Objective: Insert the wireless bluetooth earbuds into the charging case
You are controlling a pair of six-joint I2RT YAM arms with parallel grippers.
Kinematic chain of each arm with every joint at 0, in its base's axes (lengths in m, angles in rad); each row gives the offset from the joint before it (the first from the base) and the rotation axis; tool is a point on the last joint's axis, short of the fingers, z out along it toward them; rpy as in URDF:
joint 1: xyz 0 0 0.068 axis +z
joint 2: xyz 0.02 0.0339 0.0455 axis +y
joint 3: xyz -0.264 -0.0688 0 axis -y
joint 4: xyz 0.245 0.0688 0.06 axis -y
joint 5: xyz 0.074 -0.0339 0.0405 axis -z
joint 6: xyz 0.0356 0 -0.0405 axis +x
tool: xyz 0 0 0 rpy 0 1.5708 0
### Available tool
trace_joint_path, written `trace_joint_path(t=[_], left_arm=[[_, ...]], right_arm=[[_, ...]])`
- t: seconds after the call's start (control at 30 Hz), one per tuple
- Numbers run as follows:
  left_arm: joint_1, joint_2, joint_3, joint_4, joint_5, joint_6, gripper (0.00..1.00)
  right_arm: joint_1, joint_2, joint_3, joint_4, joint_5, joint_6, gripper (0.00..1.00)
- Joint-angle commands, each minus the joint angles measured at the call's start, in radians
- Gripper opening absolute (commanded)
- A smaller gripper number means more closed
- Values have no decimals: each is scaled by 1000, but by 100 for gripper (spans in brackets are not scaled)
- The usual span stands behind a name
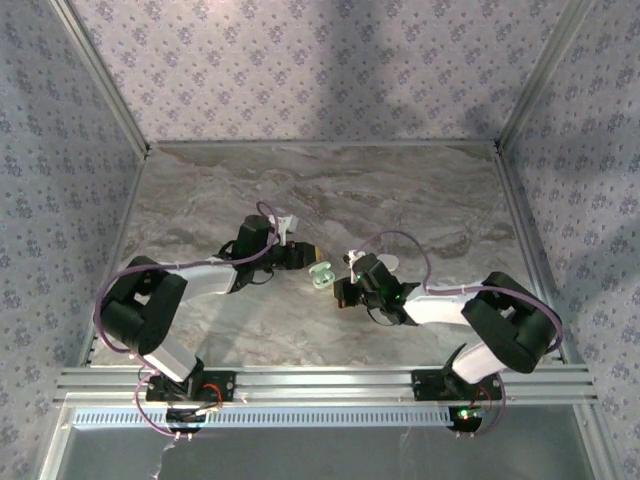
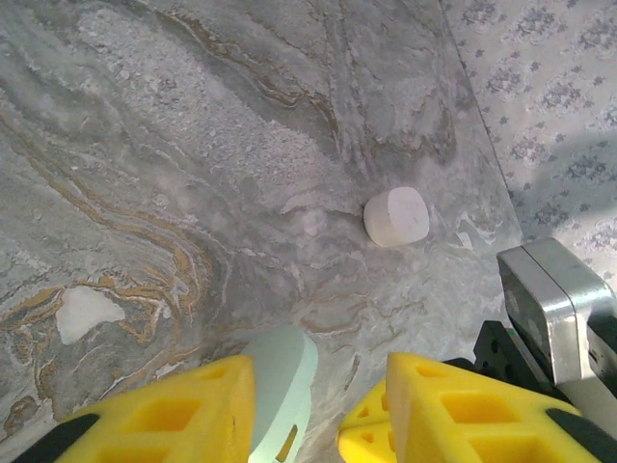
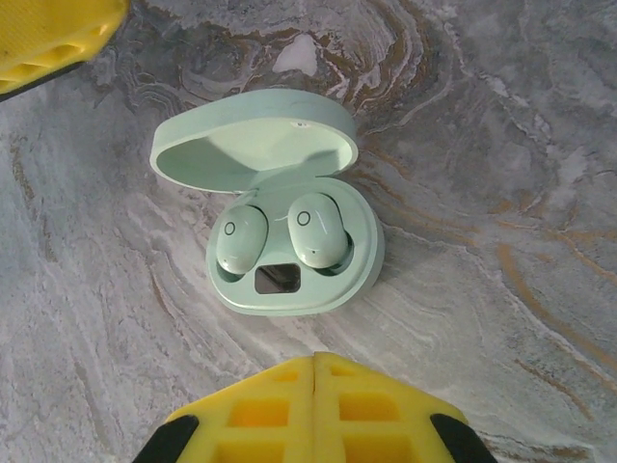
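The mint charging case (image 3: 289,289) lies open on the marble, its lid (image 3: 253,135) tipped back. Two pale mint earbuds sit in its wells, one on the left (image 3: 239,239) and one on the right (image 3: 318,230). My right gripper (image 3: 315,360) is shut and empty, a short way in front of the case. In the top view the case (image 1: 321,272) lies between the left gripper (image 1: 303,256) and the right gripper (image 1: 345,290). My left gripper (image 2: 323,371) is open, with the mint lid (image 2: 280,381) standing between its fingers, close to the left one.
A closed white oval pod (image 2: 396,216) rests on the marble beyond the left gripper, and in the top view this white pod (image 1: 387,261) is just behind the right wrist. Patterned walls enclose the table (image 1: 330,180). A yellow finger (image 3: 48,39) of the left gripper reaches in behind the lid.
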Motion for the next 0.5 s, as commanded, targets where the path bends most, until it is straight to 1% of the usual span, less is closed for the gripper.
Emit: trace_joint_path(t=[0.0,0.47], left_arm=[[6,21,32,-12,31,12,40],[5,72,58,-19,54,11,39]], right_arm=[[-2,18,21,35,-3,23,0],[-7,76,40,73,1,28,0]])
